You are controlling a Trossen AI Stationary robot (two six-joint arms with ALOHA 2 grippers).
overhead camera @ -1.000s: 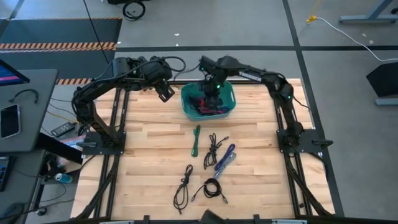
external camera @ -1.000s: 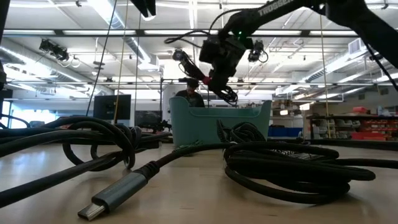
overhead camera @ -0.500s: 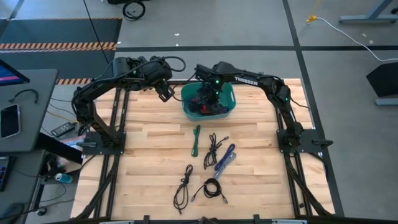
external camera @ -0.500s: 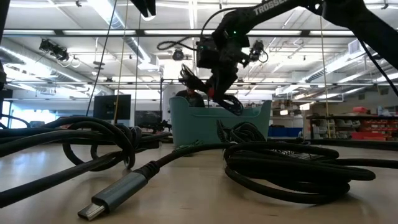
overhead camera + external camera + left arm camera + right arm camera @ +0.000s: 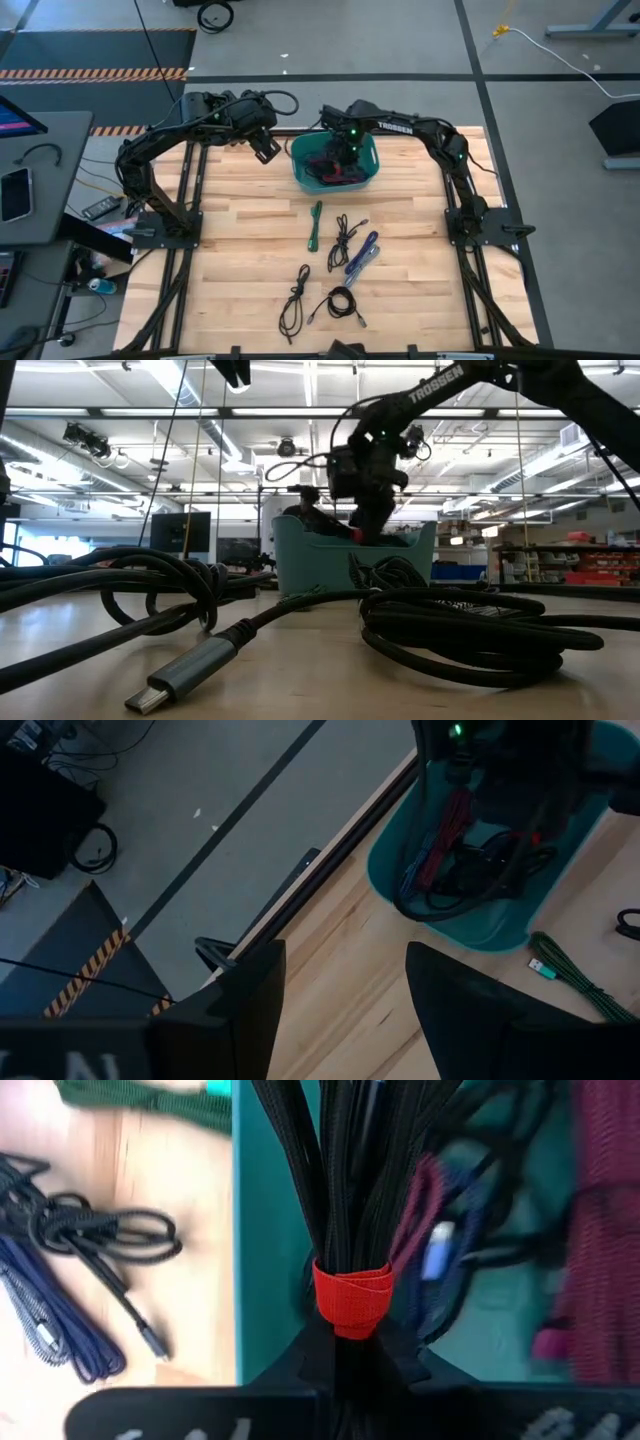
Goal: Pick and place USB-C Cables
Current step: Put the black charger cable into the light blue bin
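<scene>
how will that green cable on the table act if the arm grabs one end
The green cable lies folded in a thin straight bundle, so it probably droops and may unfold when lifted by one end. It looks light. Its braided-looking sheath likely grips well rather than slipping.

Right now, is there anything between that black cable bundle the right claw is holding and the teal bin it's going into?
Nothing visible. The right gripper holds the black cable bundle directly over the teal bin, whose top is open; only other cables lie inside.

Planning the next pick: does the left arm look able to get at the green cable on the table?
Probably yes: the left gripper is open and empty, and the green cable lies alone on bare wood, nothing between.
</scene>
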